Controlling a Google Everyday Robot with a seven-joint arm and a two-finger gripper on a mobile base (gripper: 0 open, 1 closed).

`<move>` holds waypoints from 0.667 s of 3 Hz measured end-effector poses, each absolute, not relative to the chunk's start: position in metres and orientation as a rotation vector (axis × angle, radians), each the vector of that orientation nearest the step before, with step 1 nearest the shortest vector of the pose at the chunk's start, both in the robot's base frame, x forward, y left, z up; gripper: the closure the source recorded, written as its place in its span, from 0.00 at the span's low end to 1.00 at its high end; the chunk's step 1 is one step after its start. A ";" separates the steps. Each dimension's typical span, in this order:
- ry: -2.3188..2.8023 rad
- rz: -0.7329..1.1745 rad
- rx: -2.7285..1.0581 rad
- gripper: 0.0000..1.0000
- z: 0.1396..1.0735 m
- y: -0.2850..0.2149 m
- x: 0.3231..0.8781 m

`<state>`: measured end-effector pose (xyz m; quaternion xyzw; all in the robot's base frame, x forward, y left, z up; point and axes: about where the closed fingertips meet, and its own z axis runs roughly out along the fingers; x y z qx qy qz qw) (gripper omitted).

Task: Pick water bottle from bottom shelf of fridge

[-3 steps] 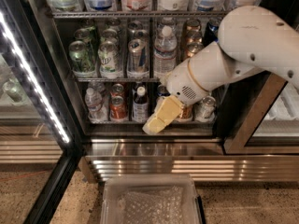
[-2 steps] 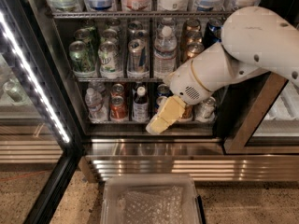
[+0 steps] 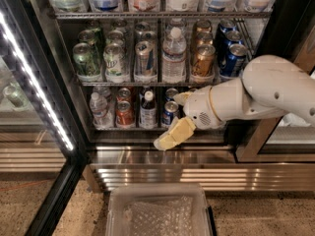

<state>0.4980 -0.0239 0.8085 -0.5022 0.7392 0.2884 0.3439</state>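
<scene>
Clear ribbed plastic marks your water bottle point(image 3: 99, 110), far left on the bottom shelf point(image 3: 129, 128). The gripper point(image 3: 168, 121) hangs open by the blue can point(image 3: 170, 113), so carry it past the dark bottle point(image 3: 147, 109) before closing.

We look through a single camera set above and just outside the fridge point(image 3: 162, 157), tilted down and forward into it. It is near enough that only the lower racks fit, with the top row of drinks cut off by the upper edge. The bottom shelf point(image 3: 129, 128) sits mid-frame, and the LED strip point(image 3: 34, 82) slants down the left side. Below lie the speckled floor point(image 3: 29, 208) and a clear bin point(image 3: 157, 208) at the lower edge. The arm point(image 3: 275, 87) enters from the right — its gripper point(image 3: 172, 134) hangs near centre, before the bottom shelf.
</scene>
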 end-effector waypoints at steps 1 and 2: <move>1.833 0.842 -1.153 0.00 0.782 -0.002 0.521; 1.784 0.878 -1.066 0.00 0.764 0.024 0.541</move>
